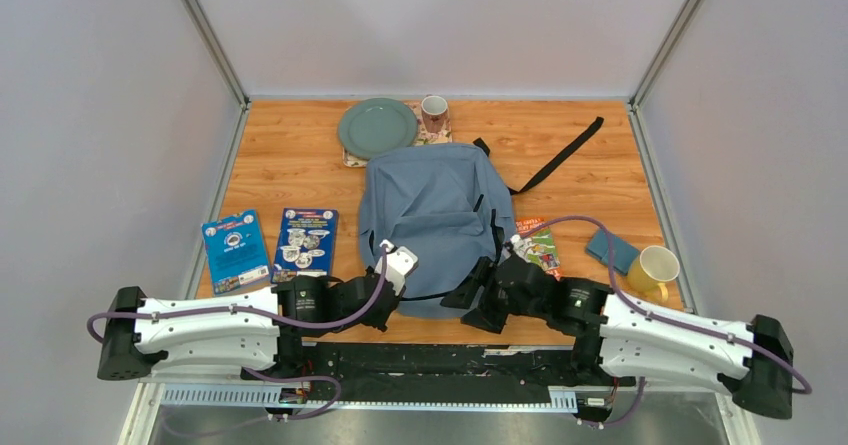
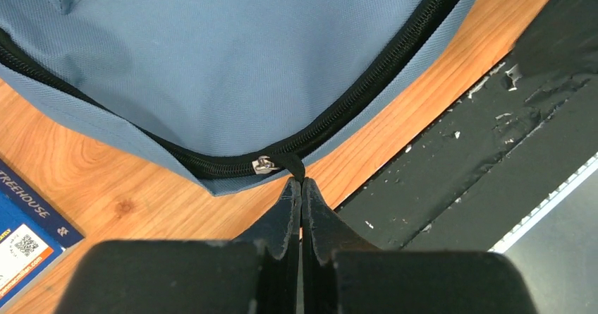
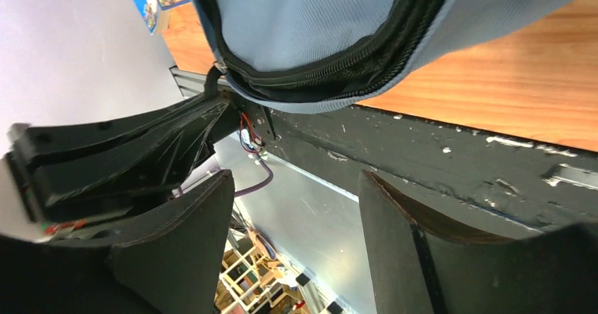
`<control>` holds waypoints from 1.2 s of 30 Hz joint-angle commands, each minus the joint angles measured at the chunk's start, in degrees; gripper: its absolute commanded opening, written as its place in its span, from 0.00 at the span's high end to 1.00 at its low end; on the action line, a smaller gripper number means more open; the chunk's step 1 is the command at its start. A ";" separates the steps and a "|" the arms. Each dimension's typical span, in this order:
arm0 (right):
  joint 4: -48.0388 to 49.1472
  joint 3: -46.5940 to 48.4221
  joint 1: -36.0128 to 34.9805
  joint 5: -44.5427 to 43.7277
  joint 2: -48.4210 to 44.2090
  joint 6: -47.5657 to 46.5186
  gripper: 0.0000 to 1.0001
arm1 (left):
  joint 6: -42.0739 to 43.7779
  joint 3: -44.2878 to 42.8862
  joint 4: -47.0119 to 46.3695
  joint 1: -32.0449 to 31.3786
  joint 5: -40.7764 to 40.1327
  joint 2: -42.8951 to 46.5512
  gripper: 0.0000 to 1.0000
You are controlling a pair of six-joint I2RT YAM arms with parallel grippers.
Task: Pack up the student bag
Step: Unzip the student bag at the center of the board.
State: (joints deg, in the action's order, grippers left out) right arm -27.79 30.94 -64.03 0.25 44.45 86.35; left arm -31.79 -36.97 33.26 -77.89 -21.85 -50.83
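Note:
The grey-blue student bag (image 1: pixel 435 215) lies flat in the middle of the wooden table, its dark zip running along its near edge. My left gripper (image 1: pixel 392 300) is at that edge. In the left wrist view it (image 2: pixel 302 181) is shut on the black fabric zip pull (image 2: pixel 290 163), beside the metal slider (image 2: pixel 262 164) on the bag (image 2: pixel 247 60). My right gripper (image 1: pixel 475 305) is at the bag's near right edge. In the right wrist view it (image 3: pixel 295 180) is open and empty just below the bag (image 3: pixel 317 17); the left gripper's fingers (image 3: pixel 141 152) show there too.
Two blue books (image 1: pixel 235 250) (image 1: pixel 305 243) lie left of the bag. A green plate (image 1: pixel 377 127) and a mug (image 1: pixel 434 113) stand behind it. A booklet (image 1: pixel 540 245), a teal item (image 1: pixel 612 250) and a yellow mug (image 1: pixel 652 270) are on the right. A black strap (image 1: pixel 560 155) trails back right.

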 commanded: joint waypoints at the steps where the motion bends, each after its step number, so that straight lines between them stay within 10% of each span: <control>1: 8.01 3.51 -5.05 -8.42 5.99 12.51 0.31 | 1.03 -2.49 -2.32 0.10 0.84 1.69 1.00; 19: 9.43 6.85 -5.58 -14.40 22.61 37.40 0.37 | 2.52 -1.61 -2.93 0.10 4.18 5.30 1.00; 25: 8.89 5.63 -5.14 -16.77 24.28 39.78 0.58 | 4.98 -1.26 -6.53 0.10 7.60 7.14 1.00; 31: 8.46 2.73 -4.26 -18.62 22.45 38.12 1.00 | 6.30 -1.70 -7.25 0.10 8.05 8.81 1.00; 36: 6.09 1.32 -4.26 -20.81 19.28 34.16 1.00 | 4.12 -3.80 2.14 0.10 -7.45 8.55 1.00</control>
State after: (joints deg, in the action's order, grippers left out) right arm -18.26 33.74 -69.01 -13.89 66.37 113.36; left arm -26.68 -36.99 31.31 -77.69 -17.65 -43.18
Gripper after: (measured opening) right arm 0.041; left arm 0.006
